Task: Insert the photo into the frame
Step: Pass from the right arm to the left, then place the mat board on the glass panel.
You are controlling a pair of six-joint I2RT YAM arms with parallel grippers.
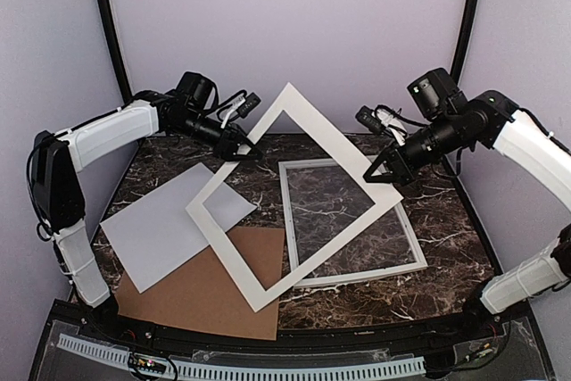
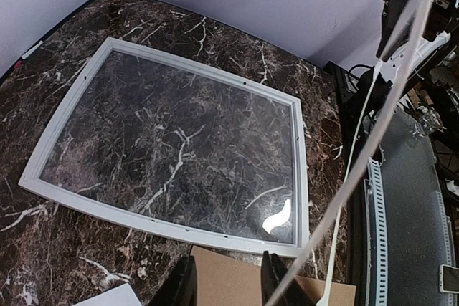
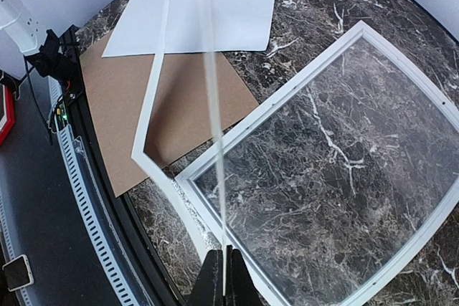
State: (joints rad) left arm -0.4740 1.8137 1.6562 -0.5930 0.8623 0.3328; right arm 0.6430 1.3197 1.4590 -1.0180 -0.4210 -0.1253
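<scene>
Paper mat point(image 1: 335, 145): a white, wide-bordered mat. It is raised above the desk point(image 1: 442, 211) and turned like a diamond in the middle of the top view, with its highest corner toward the back wall. Its lowest corner overlaps the cardboard in the picture. Whether that corner touches anything cannot be told.

Right end effector point(image 1: 379, 167): clenched on the mat's right-hand corner. In the right wrist view the fingers point(image 3: 215, 281) are pressed together at the bottom centre. The mat's border runs edge-on from them as a pale blurred strip toward the top.

Left end effector point(image 1: 243, 147): sits at the mat's upper-left border. In the left wrist view its fingers point(image 2: 185, 281) stand apart at the bottom edge, released, with brown cardboard showing through the gap. The blurred mat passes right beside the right-hand finger.

Frame point(image 1: 366, 274): lies flat on the desk in the centre-right of the top view. It has thin white rails and a see-through centre that shows the marble. The mat's lower-right border crosses in front of its left part.

Pale sheet point(image 1: 169, 229): lies flat at the left of the top view, blank side up. Whether it is a print lying face down cannot be told.

Cardboard point(image 1: 205, 296): a brown sheet at the lower left, partly under the pale sheet. It lies just beside the frame's near-left corner.
</scene>
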